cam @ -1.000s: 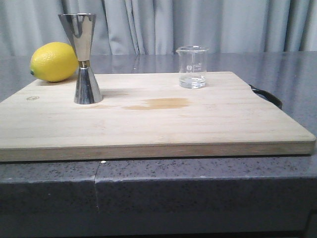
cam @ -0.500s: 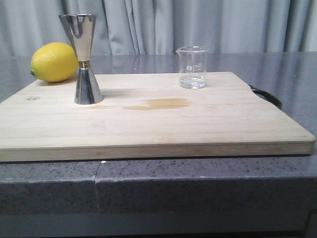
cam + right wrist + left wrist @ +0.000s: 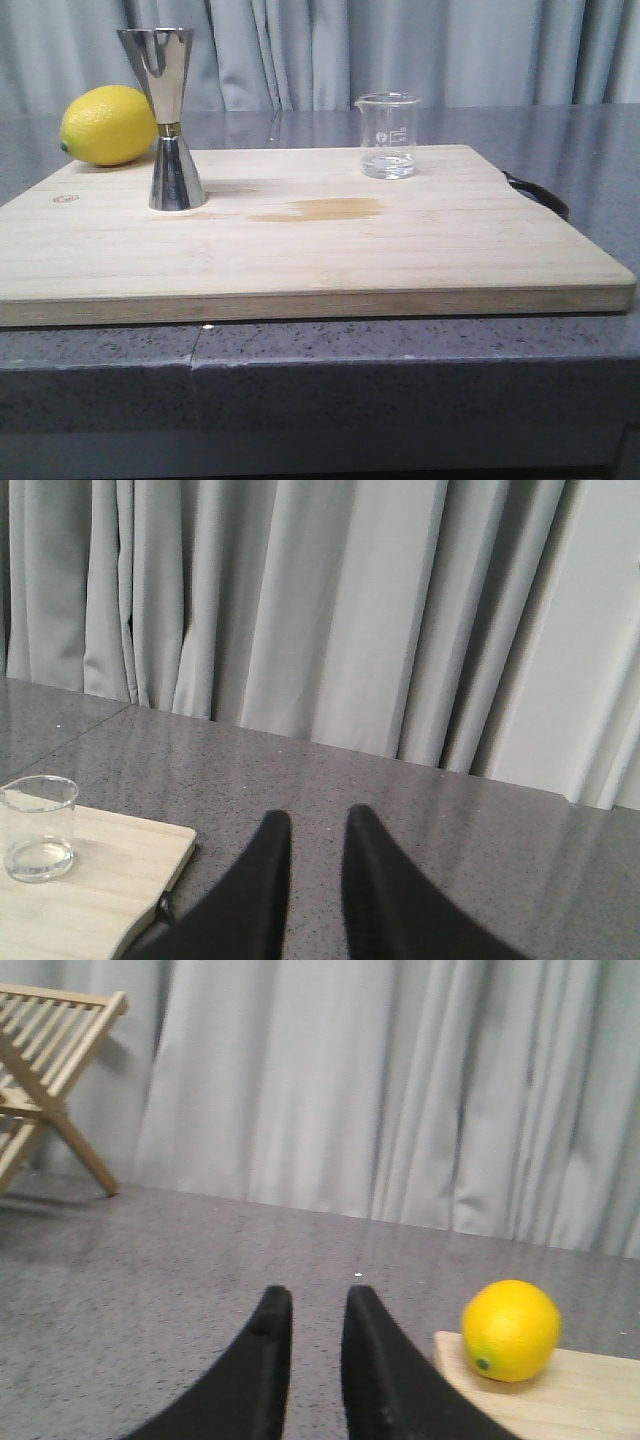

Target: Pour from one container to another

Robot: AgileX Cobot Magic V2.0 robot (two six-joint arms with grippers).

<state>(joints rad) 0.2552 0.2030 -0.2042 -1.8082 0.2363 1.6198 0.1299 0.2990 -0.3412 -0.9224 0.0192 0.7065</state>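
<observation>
Both grippers — left [image 3: 310, 1305], right [image 3: 310, 830] — empty with fingers slightly apart; beaker [image 3: 388, 135] far right on board [image 3: 330, 250], jigger [image 3: 169, 118] far left — top-heavy, wide mouth, so tipping or spilling looks likely.

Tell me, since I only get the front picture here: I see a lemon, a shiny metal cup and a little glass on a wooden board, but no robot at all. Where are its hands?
Observer: Both hang off the board's sides. The left gripper sits over bare counter, with the lemon ahead of it on the board's corner.
Operator: And the other one?
Observer: The right gripper is past the board's other end; its camera shows the glass beaker standing near that end of the cutting board.
Operator: Are they holding anything?
Observer: No. Each pair of fingers stands slightly apart with nothing between.
Operator: Anything else I'm missing?
Observer: A folding wooden rack stands by the curtain, seen from the left wrist.
</observation>
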